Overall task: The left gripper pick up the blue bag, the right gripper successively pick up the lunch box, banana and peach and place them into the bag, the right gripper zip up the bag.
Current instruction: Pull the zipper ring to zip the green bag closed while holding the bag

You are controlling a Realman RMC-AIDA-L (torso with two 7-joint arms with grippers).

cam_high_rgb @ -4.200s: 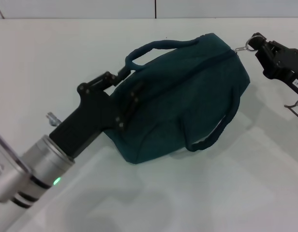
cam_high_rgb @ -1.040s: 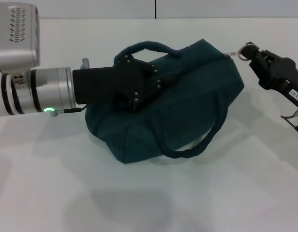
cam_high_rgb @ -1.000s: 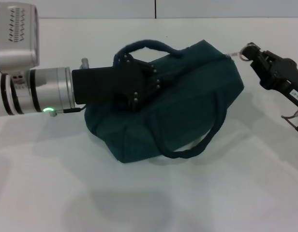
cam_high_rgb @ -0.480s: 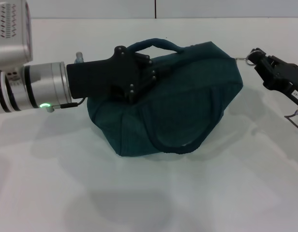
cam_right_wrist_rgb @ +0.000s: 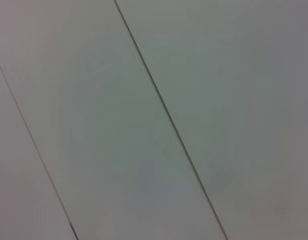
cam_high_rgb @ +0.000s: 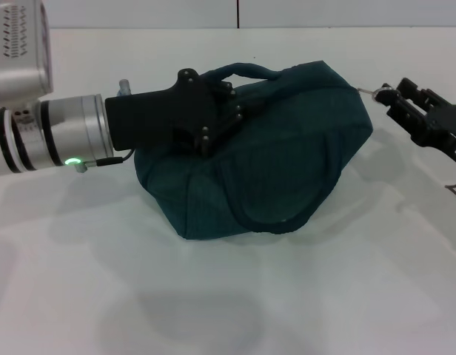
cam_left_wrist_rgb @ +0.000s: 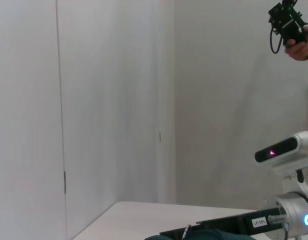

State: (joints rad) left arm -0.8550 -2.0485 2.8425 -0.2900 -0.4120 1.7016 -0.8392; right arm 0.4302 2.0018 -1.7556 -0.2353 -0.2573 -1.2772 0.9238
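White table (cam_high_rgb: 302, 296) | blue bag (cam_high_rgb: 287, 155) looks zipped, no food visible | left gripper (cam_high_rgb: 226, 111) clamps bag top | right gripper (cam_high_rgb: 394, 96) opens at ring pull (cam_high_rgb: 381, 92) | task near end.

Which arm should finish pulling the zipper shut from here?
Right. The right gripper sits at the zipper ring pull on the blue bag's end, while the left gripper is occupied at the bag's top near its handle.

Bright even overhead light, soft shadows under blue bag (cam_high_rgb: 272, 163) on table (cam_high_rgb: 324, 296), no glare.
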